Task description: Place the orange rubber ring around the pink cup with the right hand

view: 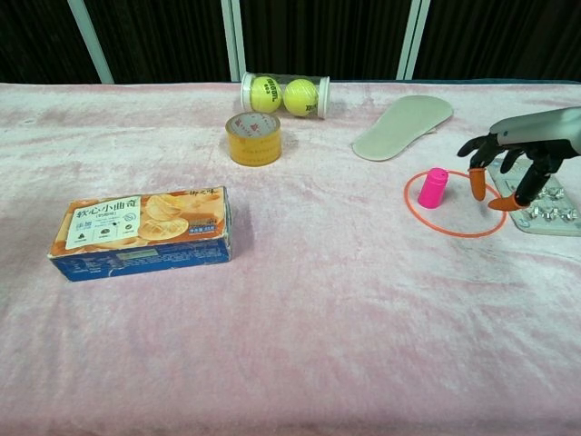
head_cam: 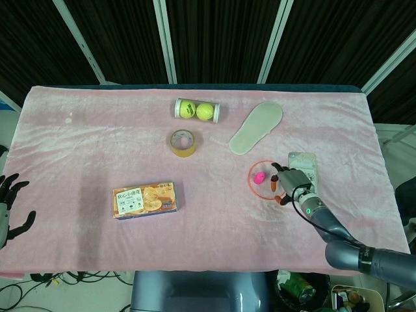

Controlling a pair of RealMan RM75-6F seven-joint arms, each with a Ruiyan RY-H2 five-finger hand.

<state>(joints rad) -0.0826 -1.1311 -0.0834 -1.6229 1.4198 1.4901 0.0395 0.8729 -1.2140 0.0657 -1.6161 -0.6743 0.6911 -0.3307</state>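
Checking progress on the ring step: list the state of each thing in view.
orange rubber ring: flat on cloth, encircling cup
pink cup: standing, slightly tilted, inside ring
right hand: fingers spread, holding nothing
left hand: idle at table edge, holding nothing
tennis ball tube: lying on side

Tabletop (view: 300,363) under pink plush cloth, biscuit box (view: 141,232), tape roll (view: 253,138), tennis-ball tube (view: 284,94), grey insole (view: 402,126), blister pack (view: 545,207), orange rubber ring (view: 454,232) encircling pink cup (view: 432,188).
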